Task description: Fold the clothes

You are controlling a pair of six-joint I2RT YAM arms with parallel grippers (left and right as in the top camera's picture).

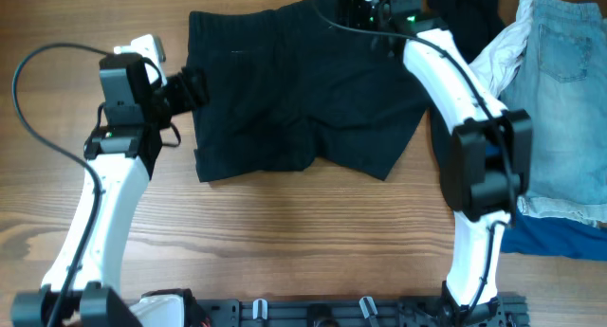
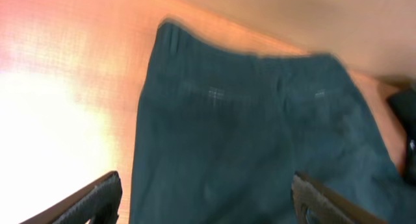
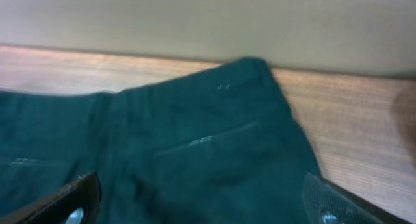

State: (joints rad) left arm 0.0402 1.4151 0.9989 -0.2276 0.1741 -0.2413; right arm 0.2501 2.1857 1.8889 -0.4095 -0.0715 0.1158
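Black shorts [image 1: 303, 99] lying on the bench [image 1: 285, 242]
Only overhead is showing the denim [image 1: 569, 71] — left tool [image 1: 194, 88] and right tool [image 1: 377, 12] are hovering, released.

No word, brand, number or sign can be read in any view. The only marks are pale flecks [image 2: 214, 93] on the black shorts [image 1: 303, 99], ahead of the spread jaws of the left gripper [image 2: 208, 197], with similar ones ahead of the right gripper [image 3: 201, 201]. All are too blurred to make out as letters.
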